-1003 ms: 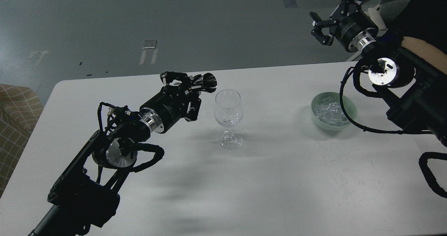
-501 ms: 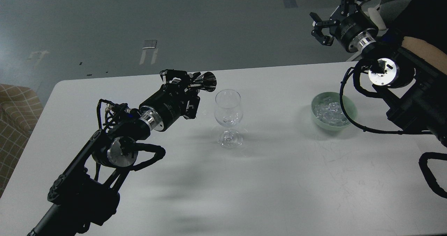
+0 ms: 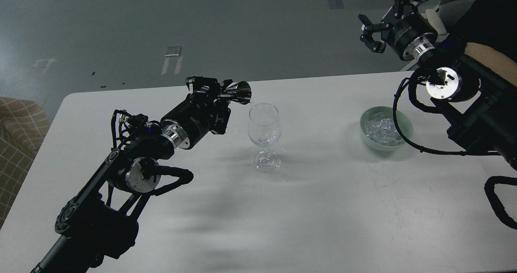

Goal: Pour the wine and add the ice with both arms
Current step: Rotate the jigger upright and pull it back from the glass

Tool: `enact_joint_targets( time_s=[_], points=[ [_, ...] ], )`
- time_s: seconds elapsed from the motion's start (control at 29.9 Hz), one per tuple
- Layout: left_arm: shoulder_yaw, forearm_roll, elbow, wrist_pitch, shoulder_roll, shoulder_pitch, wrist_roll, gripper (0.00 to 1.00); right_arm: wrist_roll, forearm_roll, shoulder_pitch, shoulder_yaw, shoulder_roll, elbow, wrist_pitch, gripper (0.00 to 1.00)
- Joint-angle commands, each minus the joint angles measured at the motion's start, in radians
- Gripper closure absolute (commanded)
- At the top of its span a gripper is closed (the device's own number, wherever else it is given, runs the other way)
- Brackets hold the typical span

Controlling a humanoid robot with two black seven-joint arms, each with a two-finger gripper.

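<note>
A clear stemmed glass stands upright in the middle of the white table. My left gripper is shut on a small shiny metal measuring cup. The cup is tipped sideways with its mouth at the glass's left rim. A pale green bowl to the right holds the ice, a glittering heap of clear cubes. My right gripper is open and empty, raised high beyond the table's far right edge, well above and behind the bowl.
My right arm's cable loop hangs over the bowl's right side. A checked chair stands off the table's left edge. Grey floor lies beyond the far edge.
My left gripper has stayed almost in place with the metal cup and tipped its mouth down over the glass's rim. The right arm has barely moved.
</note>
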Motion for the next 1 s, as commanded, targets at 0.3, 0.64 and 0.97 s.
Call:
enact_joint_targets(
  time_s=[0.3,0.64,0.97],
  points=[
    [0.000,0.063,-0.013,0.000,0.000,-0.008,0.000,1.00,0.000,0.000,0.000,0.000,0.000,0.001,0.000,0.00],
    [0.000,0.086,-0.022,-0.005,0.011,-0.009,0.000,1.00,0.000,0.000,0.000,0.000,0.000,0.000,0.000,0.00],
    [0.011,0.134,-0.037,-0.011,0.017,-0.018,0.000,1.00,0.000,0.002,0.000,0.000,0.000,0.001,0.000,0.00]
  ],
)
